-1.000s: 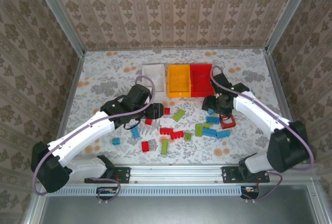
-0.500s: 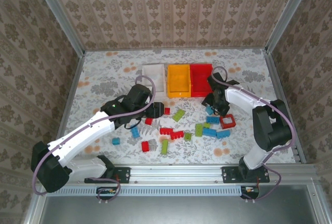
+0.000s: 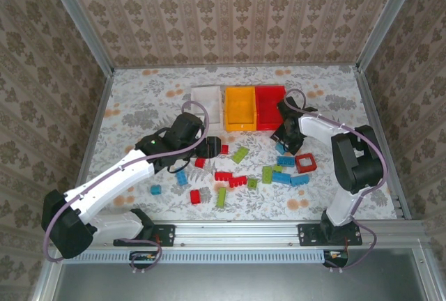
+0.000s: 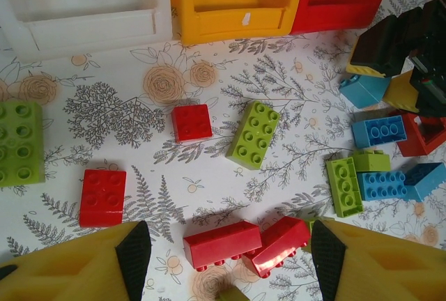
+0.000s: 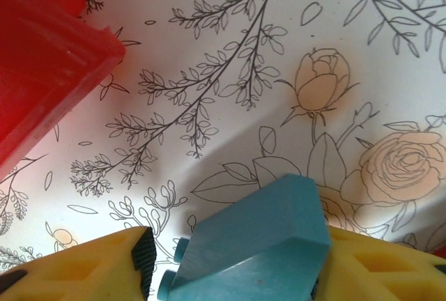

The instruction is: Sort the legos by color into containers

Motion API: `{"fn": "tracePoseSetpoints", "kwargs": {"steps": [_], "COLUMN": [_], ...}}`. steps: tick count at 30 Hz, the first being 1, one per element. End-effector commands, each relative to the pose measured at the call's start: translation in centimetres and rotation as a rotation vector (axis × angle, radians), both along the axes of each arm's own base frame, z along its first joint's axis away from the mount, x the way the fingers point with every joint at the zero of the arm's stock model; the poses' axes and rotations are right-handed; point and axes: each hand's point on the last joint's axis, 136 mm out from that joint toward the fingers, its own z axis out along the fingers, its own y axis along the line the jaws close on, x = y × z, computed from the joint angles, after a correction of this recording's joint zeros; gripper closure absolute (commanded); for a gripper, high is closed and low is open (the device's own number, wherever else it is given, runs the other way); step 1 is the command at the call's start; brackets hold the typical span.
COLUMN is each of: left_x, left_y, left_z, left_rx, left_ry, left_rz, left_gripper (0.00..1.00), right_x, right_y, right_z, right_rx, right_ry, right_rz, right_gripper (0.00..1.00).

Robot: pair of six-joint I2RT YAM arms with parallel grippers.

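Right gripper (image 5: 232, 263) is closing around a blue brick (image 5: 258, 231).
Red bin (image 5: 42, 57) lies at the top, just right of centre; left gripper (image 4: 230, 253) open above red bricks (image 4: 216, 244).

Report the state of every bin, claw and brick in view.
white bin, upright, looks empty.
orange-yellow bin, upright, looks empty.
red bin, upright, looks empty.
left claw, open, holding nothing.
right claw, closing around the blue brick.
blue brick, tilted, not yet gripped, near the red bin.
loose bricks, scattered outside the bins, unsorted.
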Motion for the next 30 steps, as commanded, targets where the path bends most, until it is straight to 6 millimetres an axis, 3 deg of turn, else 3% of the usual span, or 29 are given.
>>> {"fn": "tracePoseSetpoints", "kwargs": {"steps": [1,6,13,18,22,26,30], "left_x": [0.4,0.6,1.2,2.3,3.2,3.6,3.6], "left_y": [-1.0,-1.3,-1.8,-2.4,-3.3,-3.5,-3.3], "left_z": [1.0,1.1,2.7,5.3,7.1,7.1,6.4], "left_rx": [-0.015,-0.015,-0.034,-0.062,-0.071,-0.061,-0.049], "left_ry": [-0.024,-0.028,-0.063,-0.127,-0.160,-0.156,-0.134], "left_rz": [-0.026,-0.033,-0.035,-0.032,-0.042,-0.032,-0.023], "left_gripper": [0.35,0.35,0.35,0.35,0.35,0.35,0.35], "right_x": [0.0,0.3,2.1,5.5,9.1,11.5,12.1], "right_y": [0.3,0.2,0.2,1.3,2.6,2.7,3.0], "right_z": [-0.6,0.4,7.0,10.0,9.9,8.6,7.0], "right_rx": [0.026,0.021,-0.010,-0.017,-0.030,-0.075,-0.087], "right_ry": [0.016,-0.012,-0.189,-0.284,-0.295,-0.265,-0.213], "right_rz": [-0.026,-0.022,0.069,0.159,0.222,0.253,0.268], "right_gripper": [0.45,0.62,0.71,0.72,0.72,0.72,0.56]}}
